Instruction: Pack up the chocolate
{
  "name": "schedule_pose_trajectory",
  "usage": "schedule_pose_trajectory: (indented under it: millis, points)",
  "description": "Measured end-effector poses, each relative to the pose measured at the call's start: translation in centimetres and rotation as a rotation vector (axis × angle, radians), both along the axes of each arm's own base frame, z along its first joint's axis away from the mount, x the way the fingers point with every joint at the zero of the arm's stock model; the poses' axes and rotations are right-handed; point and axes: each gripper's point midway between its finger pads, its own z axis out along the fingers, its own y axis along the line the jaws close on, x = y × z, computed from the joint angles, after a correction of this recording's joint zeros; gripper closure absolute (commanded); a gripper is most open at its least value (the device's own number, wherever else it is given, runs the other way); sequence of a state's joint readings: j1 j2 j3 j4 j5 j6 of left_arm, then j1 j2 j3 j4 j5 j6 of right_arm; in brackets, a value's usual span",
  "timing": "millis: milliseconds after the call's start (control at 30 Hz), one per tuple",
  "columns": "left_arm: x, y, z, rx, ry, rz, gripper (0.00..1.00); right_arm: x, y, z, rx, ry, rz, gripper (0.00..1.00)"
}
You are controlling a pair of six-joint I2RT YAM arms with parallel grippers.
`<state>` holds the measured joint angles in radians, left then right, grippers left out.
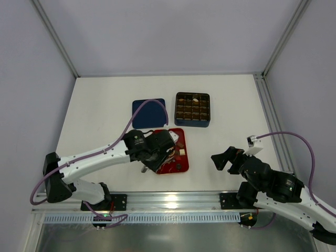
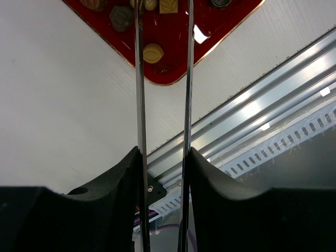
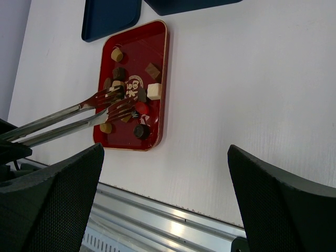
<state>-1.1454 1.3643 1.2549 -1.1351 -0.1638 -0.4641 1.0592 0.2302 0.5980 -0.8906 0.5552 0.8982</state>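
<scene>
Left gripper (image 2: 164, 152) clenched on tongs (image 2: 138, 79). Tong tips slightly parted, low over the tray (image 3: 136, 50) middle, among the chocolate (image 3: 154, 91); pieces lie dead ahead along the tong axis. Right gripper (image 3: 165, 149) released, empty, farther off.

Glossy red tray (image 3: 131, 52) with a thin gold rim, and on it chocolates (image 3: 154, 91) in dark brown, tan and cream, one tan piece ribbed. Silver tongs (image 3: 68, 118) gleam. Navy lid (image 1: 148, 114), navy box (image 1: 192, 124) gridded in brown cells. White table (image 1: 105, 105), purple cables (image 1: 299, 137).
</scene>
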Motion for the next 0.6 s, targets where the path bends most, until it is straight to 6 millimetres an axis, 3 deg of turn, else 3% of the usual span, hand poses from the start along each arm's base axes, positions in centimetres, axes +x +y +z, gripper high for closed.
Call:
schedule_pose_trajectory:
  millis: [300,600]
  points:
    - [-0.38,0.30,0.80,-0.030,-0.001,-0.004,0.62,-0.01,0.02,0.01,0.003,0.001,-0.001,0.00]
    - [-0.88,0.79,-0.14,-0.007,0.025,-0.009,0.62,-0.01,0.03,0.02,0.006,0.003,-0.003,0.00]
